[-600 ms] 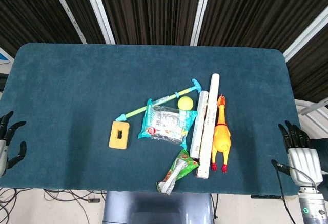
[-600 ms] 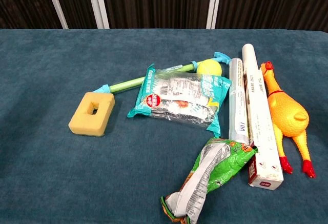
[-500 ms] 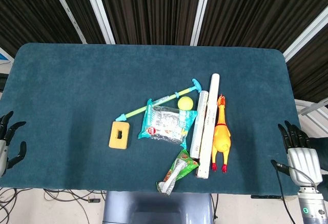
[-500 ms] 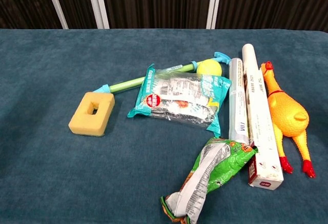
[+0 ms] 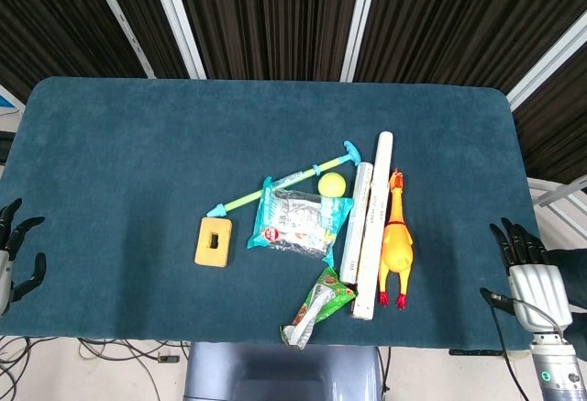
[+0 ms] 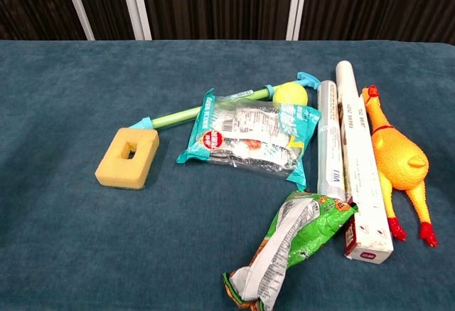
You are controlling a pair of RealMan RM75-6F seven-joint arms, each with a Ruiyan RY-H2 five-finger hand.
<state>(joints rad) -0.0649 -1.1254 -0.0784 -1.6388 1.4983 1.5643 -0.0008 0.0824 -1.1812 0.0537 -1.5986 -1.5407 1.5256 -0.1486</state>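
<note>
- Since the pictures taken half a second before, the right hand has slid slightly to the left beside the right end of the table. The left hand at the left end has stayed still.
- Nothing on the cloth has shifted in that time, but the right hand appears to be starting toward the objects, while the left hangs back.
- Both hands hold nothing. Their dark fingers are spread apart and point toward the far side. Only the head view shows them.
- Nearest the right hand, though well apart from it, lies one yellow rubber chicken, red feet toward the near edge.
- Nearest the left hand, also well apart, lies one yellow sponge block with a hole through its middle.
- Just left of the chicken lie two long white roll boxes, side by side and touching.
- One teal snack bag sits at the centre.
- One green and silver wrapper lies by the near edge.
- One yellow ball rests beside one green and blue stick toy, on the far side of the bag.
</note>
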